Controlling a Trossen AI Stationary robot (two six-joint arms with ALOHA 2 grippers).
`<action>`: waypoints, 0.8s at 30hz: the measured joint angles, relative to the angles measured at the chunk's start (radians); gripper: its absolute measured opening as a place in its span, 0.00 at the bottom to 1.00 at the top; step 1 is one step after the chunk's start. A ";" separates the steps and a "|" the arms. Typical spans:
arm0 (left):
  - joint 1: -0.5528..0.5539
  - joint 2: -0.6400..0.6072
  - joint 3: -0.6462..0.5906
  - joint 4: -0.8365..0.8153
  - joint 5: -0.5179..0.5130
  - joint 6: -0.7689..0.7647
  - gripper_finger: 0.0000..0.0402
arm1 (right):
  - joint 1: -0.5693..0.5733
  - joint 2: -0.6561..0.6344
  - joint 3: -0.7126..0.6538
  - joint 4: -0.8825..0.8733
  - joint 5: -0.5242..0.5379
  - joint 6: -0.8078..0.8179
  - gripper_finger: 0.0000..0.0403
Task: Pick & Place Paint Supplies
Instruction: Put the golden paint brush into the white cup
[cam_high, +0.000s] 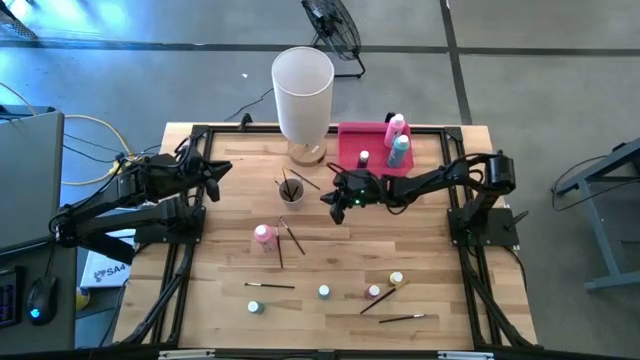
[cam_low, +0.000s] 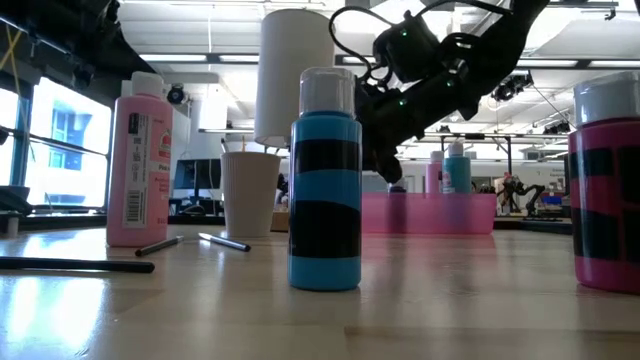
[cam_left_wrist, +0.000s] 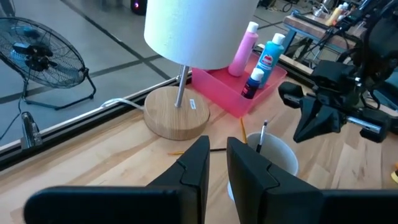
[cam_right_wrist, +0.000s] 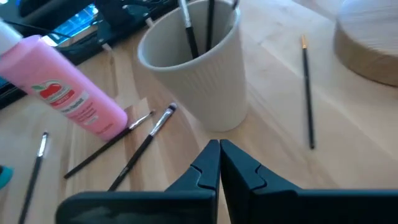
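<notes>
Wooden planks make up the counter (cam_high: 430, 250) we look down on. We see the right claw (cam_high: 334, 203) hanging just beside a white cup (cam_high: 290, 190) that holds a few paintbrushes (cam_right_wrist: 188, 28), its fingers pressed fully together and gripping nothing. The left claw (cam_high: 222, 168) waits over the counter's far left part, its fingers (cam_left_wrist: 193, 168) only a narrow slit apart and empty.

A pink tray (cam_high: 352, 150) at the far edge, next to a white lamp (cam_high: 303, 90), carries a pink bottle (cam_high: 397, 127), a teal bottle (cam_high: 400, 150) and a tiny dark bottle with a white cap (cam_high: 364, 158). Another pink bottle (cam_high: 264, 236) stands near the middle of the counter, with loose brushes (cam_high: 294, 236) lying around it. Along the near side we find tiny bottles (cam_high: 324, 291), the two on the right close together, and more brushes (cam_high: 402, 318) lying flat between them.
</notes>
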 joint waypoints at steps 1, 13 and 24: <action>0.000 0.000 0.000 0.000 0.000 0.000 0.13 | 0.000 0.000 0.000 -0.001 0.003 0.000 0.01; 0.000 0.037 0.000 0.024 0.131 -0.034 0.13 | -0.002 0.000 0.000 0.001 0.005 0.028 0.01; 0.000 0.214 0.000 0.149 0.140 -0.005 0.13 | -0.002 -0.001 0.000 0.009 0.005 0.026 0.01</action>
